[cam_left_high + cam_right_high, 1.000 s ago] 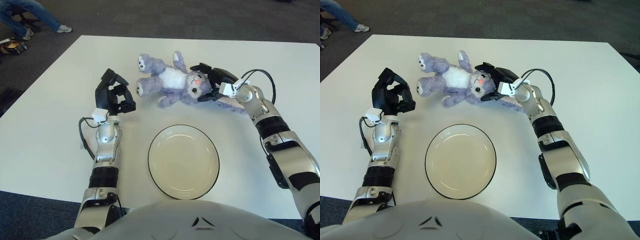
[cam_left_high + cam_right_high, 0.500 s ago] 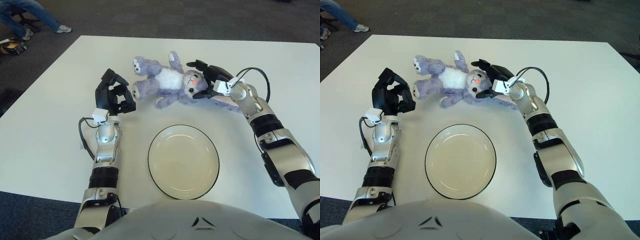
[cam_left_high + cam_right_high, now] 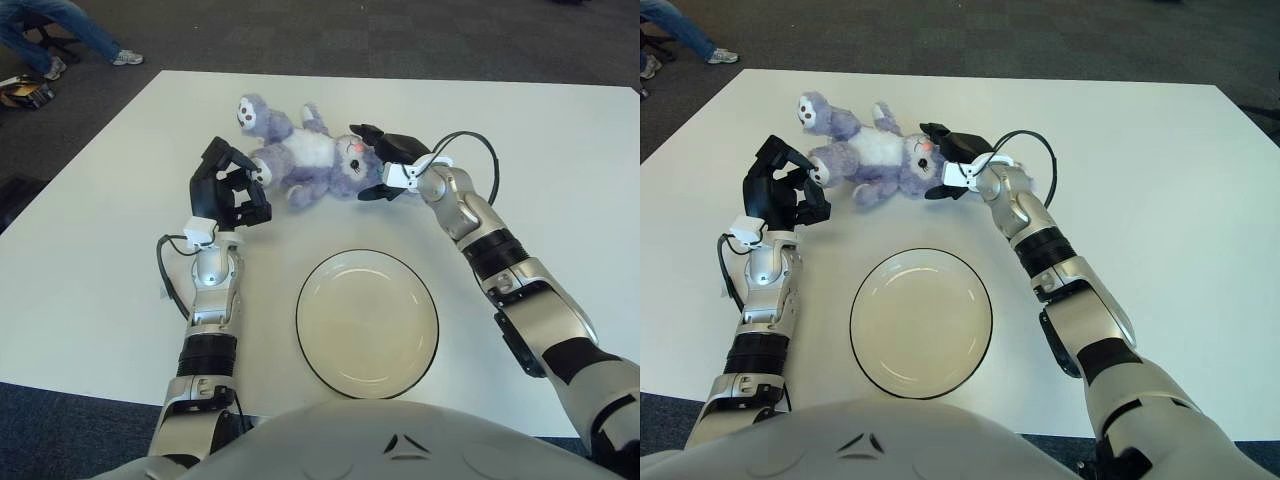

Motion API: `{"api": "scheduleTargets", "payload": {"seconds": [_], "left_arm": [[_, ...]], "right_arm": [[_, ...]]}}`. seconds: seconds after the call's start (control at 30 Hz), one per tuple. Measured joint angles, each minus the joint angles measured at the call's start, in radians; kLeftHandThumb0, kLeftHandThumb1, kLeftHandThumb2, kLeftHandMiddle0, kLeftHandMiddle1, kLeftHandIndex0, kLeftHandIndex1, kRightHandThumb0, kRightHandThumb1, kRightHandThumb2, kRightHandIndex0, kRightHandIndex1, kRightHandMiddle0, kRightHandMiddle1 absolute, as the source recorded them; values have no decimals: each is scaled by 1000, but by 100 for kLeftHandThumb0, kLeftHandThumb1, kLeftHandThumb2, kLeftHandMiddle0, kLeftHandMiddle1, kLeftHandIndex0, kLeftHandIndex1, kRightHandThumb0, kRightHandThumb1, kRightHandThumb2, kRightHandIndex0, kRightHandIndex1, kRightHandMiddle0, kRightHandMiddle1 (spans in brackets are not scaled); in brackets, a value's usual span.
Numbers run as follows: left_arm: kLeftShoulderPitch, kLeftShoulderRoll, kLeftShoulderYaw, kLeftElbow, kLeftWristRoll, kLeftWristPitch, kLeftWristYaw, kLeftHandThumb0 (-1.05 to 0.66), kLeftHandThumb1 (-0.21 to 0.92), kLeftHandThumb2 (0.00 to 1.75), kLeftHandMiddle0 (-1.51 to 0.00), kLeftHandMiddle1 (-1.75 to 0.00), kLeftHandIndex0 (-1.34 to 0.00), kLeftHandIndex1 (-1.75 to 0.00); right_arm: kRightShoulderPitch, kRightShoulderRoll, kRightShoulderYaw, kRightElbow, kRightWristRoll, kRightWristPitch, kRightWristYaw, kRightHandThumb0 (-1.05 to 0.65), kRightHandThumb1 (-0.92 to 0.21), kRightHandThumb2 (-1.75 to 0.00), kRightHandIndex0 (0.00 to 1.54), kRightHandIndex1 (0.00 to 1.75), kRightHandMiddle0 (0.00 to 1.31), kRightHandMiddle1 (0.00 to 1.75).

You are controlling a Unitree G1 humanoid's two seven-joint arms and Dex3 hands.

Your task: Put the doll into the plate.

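The doll is lying on the desk, beyond the plate. Its head is between the open fingers of the right robot hand. The left robot hand is held clenched, empty, beside its foot.

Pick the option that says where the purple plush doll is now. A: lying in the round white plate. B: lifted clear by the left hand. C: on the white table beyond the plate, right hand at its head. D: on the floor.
C: the purple plush doll lies on the white table beyond the black-rimmed round white plate, the right hand at its head.
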Motion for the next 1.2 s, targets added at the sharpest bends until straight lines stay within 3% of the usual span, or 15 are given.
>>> {"api": "scheduleTargets", "payload": {"seconds": [0.43,0.77,0.9,1.03,1.07,1.13,1.2], "left_arm": [[3,-13,-10,-17,10,0,9,-50,26,139,-134,-175,-67,-175],[4,-14,-10,-17,12,1,11,-50,26,139,-134,-175,-66,-175],[4,-14,-10,-17,12,1,13,-50,26,138,-134,-175,-66,-175],[4,-15,-10,-17,12,1,15,-50,26,138,-134,-175,-66,-175],[4,-15,-10,-17,12,1,17,-50,26,138,-134,-175,-66,-175],[4,-16,-10,-18,12,1,19,-50,26,138,-134,-175,-66,-175],[4,-16,-10,-19,12,1,21,-50,26,138,-134,-175,-66,-175]], "right_arm": [[0,13,23,20,-17,53,-26,-79,-53,-66,0,29,0,0],[1,4,26,20,-15,55,-12,-75,-53,-66,7,28,2,1],[1,-1,26,21,-12,53,-1,-72,-51,-70,10,46,0,22],[1,-6,25,20,-11,52,13,-70,-49,-71,2,114,0,42],[1,-9,25,20,-11,52,15,-70,-49,-71,2,120,0,43],[1,-15,25,20,-11,52,18,-68,-45,-74,1,148,0,66],[1,-23,26,20,-12,51,21,-65,-42,-77,2,161,0,85]]}}
